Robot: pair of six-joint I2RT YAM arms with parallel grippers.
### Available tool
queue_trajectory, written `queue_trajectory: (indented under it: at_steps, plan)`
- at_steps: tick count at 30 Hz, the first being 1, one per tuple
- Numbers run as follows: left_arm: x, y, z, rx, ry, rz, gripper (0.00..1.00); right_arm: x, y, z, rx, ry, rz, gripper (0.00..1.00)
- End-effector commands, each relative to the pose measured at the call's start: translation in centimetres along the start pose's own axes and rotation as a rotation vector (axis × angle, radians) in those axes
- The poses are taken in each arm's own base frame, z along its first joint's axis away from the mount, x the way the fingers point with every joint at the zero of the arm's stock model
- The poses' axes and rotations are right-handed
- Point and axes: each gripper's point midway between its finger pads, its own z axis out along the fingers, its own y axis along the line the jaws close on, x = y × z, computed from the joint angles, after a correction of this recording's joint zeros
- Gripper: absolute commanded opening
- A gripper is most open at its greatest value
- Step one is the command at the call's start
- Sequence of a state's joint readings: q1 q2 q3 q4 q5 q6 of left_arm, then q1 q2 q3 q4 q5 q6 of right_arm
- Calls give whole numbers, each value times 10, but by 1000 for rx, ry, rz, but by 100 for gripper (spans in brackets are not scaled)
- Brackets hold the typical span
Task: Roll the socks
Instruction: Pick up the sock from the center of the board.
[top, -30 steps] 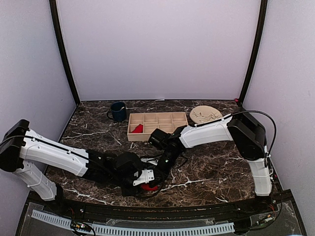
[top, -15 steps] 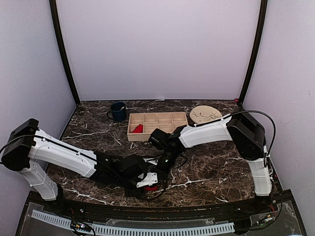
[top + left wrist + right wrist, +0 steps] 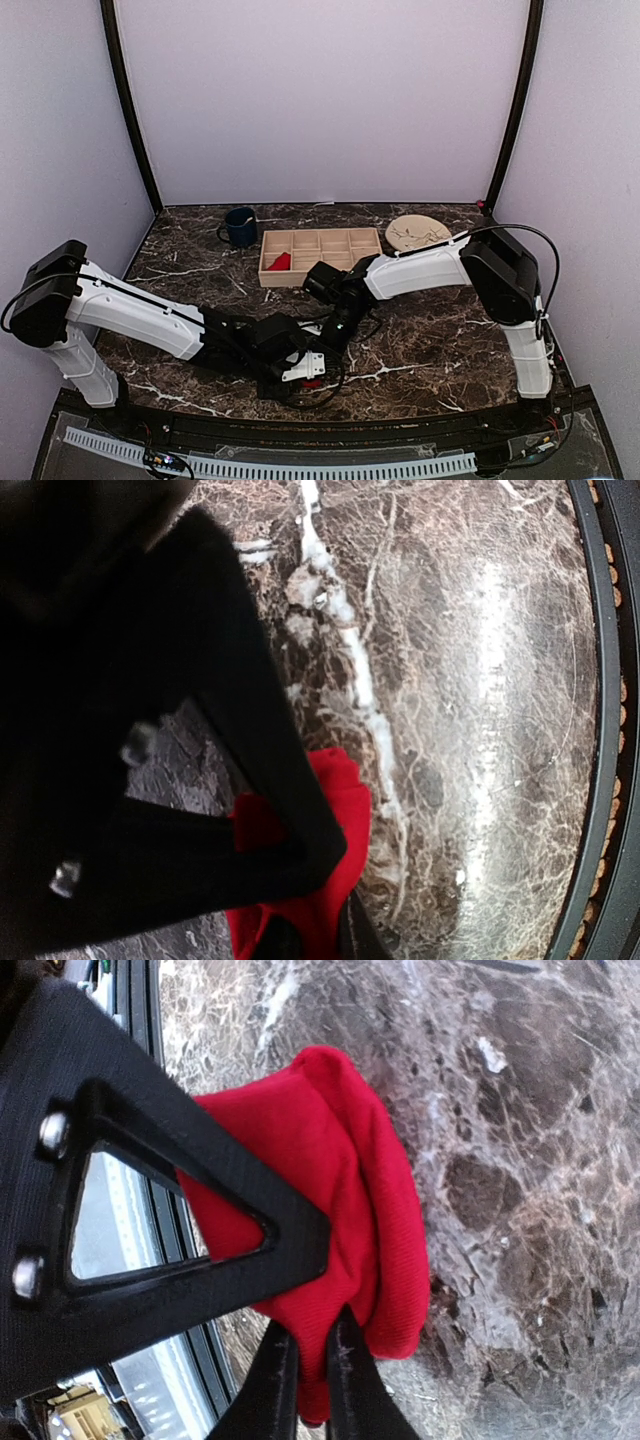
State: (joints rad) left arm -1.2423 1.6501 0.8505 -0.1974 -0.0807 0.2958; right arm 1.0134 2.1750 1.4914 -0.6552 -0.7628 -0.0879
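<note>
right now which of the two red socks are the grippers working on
The red sock on the table at the near edge: the left gripper pinches it and the right gripper touches it. The other sock lies in the tray's near-left compartment.

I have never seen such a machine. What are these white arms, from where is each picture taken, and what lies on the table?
These are two robot arms fixed at the near edge of a dark marble table. The wide picture comes from a camera above and behind them: the left gripper and the right gripper meet low over a red sock near the front edge. The two close pictures come from small cameras on the wrists, so the big black shapes there are the fingers. In the right wrist picture the sock is folded over and thin dark tips pinch its edge; I cannot tell whose they are. Further back stand a wooden tray with a second red sock in one compartment, a blue mug and a tan plate.
</note>
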Motion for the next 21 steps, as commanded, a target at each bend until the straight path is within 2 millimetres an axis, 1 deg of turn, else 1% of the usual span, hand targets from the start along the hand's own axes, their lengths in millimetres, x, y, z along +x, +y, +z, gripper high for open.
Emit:
queue_trajectory:
  at_steps: [1,2,5,9,12,17,18,19,21]
  plan:
    - [10,-11,6,64,31,-24,0,9,-13,3,20,0,46,18]
    - [11,-10,6,66,28,-36,0,10,-13,1,15,-12,50,21]
    - [11,-5,4,73,8,-81,0,10,-12,-8,-4,-55,66,24]
    - [10,4,-1,70,-18,-132,0,10,-8,-22,-33,-125,74,32]
    - [11,6,-2,78,-21,-155,0,12,-7,-33,-47,-162,79,34]
    - [13,7,-3,101,-18,-189,0,17,-9,-43,-52,-202,95,35]
    - [12,9,-4,103,-28,-203,0,15,-9,-47,-48,-220,96,35]
    - [11,11,-6,106,-41,-222,0,19,-11,-48,-47,-228,111,36]
    - [7,18,-11,115,-71,-268,0,21,-16,-54,-31,-257,134,36]
